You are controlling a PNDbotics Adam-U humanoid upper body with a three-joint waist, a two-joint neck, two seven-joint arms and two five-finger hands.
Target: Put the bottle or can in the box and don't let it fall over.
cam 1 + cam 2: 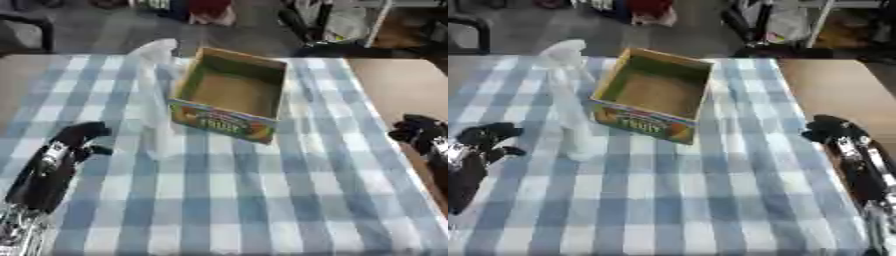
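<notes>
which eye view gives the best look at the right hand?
Right eye view. It shows the right hand with its forearm running down to the lower right, over the table edge, apart from the box and the clear bottle. The left eye view catches only the hand at the frame's right edge, with the arm cut off.

Bottle [153, 100] just left of box [232, 92]

Workshop or lab setting: a table [411, 90] under a blue-checked cloth [262, 200], with cluttered floor and equipment frames [798, 25] at the far side.
</notes>
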